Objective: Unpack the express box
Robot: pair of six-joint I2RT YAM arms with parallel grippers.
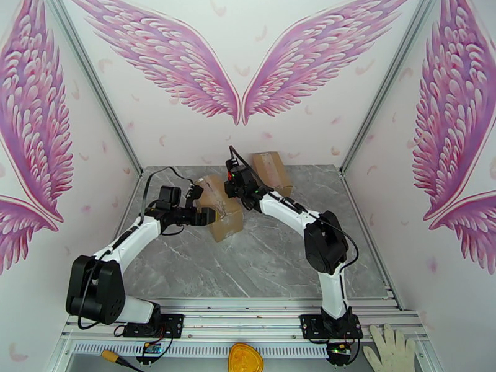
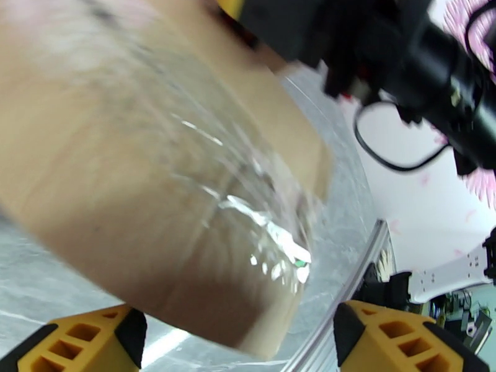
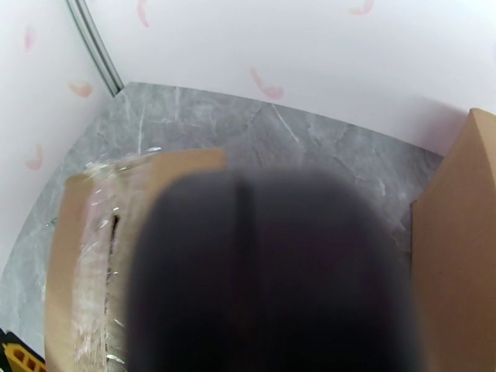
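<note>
The express box [image 1: 224,213] is a brown carton wrapped in clear tape, standing mid-table. My left gripper [image 1: 206,214] is at its left side, open, its yellow fingers [image 2: 80,342] straddling the carton's lower corner [image 2: 155,181] with a gap on the right. My right gripper [image 1: 235,184] hovers over the carton's far right edge. In the right wrist view a blurred dark object [image 3: 260,274] is held close to the lens and hides the jaws, with the taped top [image 3: 87,243] behind it, a slit showing in the tape.
A second brown carton [image 1: 271,168] stands at the back, just right of the right gripper, and its side [image 3: 459,255] rises to the right in the right wrist view. A white glove [image 1: 390,348] and a yellow item [image 1: 245,358] lie off the table's near edge.
</note>
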